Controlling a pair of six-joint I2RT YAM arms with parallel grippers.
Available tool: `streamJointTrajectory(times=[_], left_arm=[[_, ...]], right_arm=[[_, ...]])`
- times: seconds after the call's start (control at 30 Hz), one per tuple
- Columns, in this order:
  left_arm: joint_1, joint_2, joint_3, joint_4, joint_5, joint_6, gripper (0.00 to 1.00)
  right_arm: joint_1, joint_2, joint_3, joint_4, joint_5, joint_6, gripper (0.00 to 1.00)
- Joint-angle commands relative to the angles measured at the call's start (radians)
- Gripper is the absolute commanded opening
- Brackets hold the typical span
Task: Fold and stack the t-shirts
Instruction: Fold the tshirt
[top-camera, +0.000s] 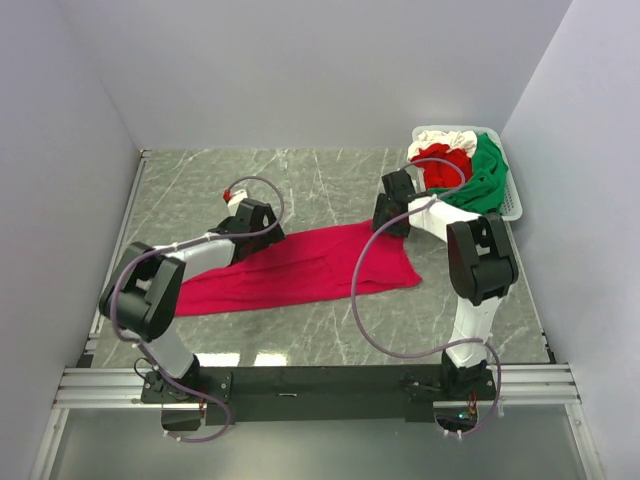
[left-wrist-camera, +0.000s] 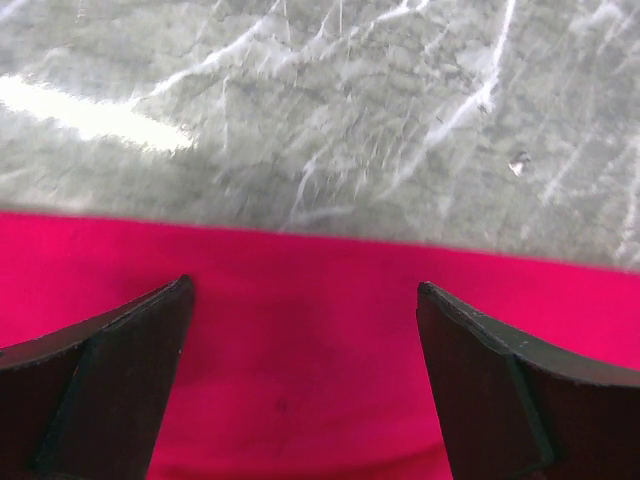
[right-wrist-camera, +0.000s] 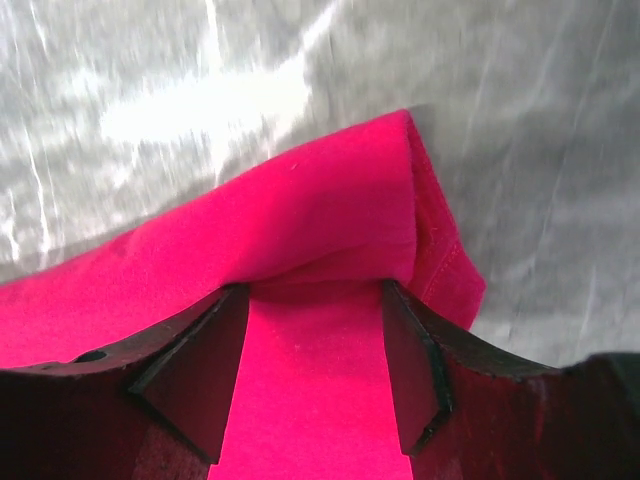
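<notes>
The crimson t-shirt (top-camera: 300, 268) lay spread in a long band across the middle of the bench (top-camera: 300, 180), between the two arms, its right end wider and lying close under the right arm. It looked light, limp and thin. It would sag from any single hold and drag on the stone, so it was likely best taken at two well-separated points along one hem or at the corners, not in the middle.

The left hand (left-wrist-camera: 305, 290) hung low over the shirt's far left edge with its jaws wide apart and nothing between them. The right hand (right-wrist-camera: 312, 295) stood partly open at a hemmed corner. A raised fold of cloth bulged just beyond its fingertips and flat cloth showed in the gap, with no sign of a pinch.

The other t-shirts (top-camera: 470, 165), green, red and white, sat heaped in the white basket (top-camera: 512, 200) at the far right corner.

From above, both arms covered the shirt's far edge, so sleeves and neckline could not be made out. Nor could I tell whether it was already folded once. How many shirts were in the basket was also unclear.
</notes>
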Motion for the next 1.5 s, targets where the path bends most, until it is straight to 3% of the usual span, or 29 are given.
streamJointTrajectory(times=[0.0, 0.23, 0.33, 0.5, 0.97, 1.2, 1.47], left_arm=[[-0.001, -0.124, -0.008, -0.057, -0.005, -0.021, 0.99], [0.012, -0.31, -0.132, -0.174, -0.155, -0.084, 0.99], [0.042, -0.373, -0.215, -0.183, -0.143, -0.109, 0.99], [0.042, -0.431, -0.314, -0.162, -0.109, -0.138, 0.99], [0.042, -0.417, -0.37, -0.191, -0.101, -0.193, 0.99], [0.04, -0.434, -0.417, -0.174, -0.085, -0.225, 0.99], [0.002, -0.606, -0.505, -0.226, -0.107, -0.314, 0.99]], right_arm=[[-0.017, 0.042, 0.089, -0.048, -0.007, -0.037, 0.62], [0.02, -0.123, 0.049, -0.028, 0.014, -0.064, 0.61], [0.076, -0.245, 0.014, -0.04, 0.048, -0.078, 0.62], [0.145, -0.289, -0.043, -0.06, 0.013, -0.067, 0.63], [0.188, -0.143, -0.089, -0.094, -0.019, -0.012, 0.68], [0.187, -0.002, 0.02, -0.125, -0.103, -0.009, 0.68], [0.181, 0.115, 0.156, -0.146, -0.162, -0.012, 0.68]])
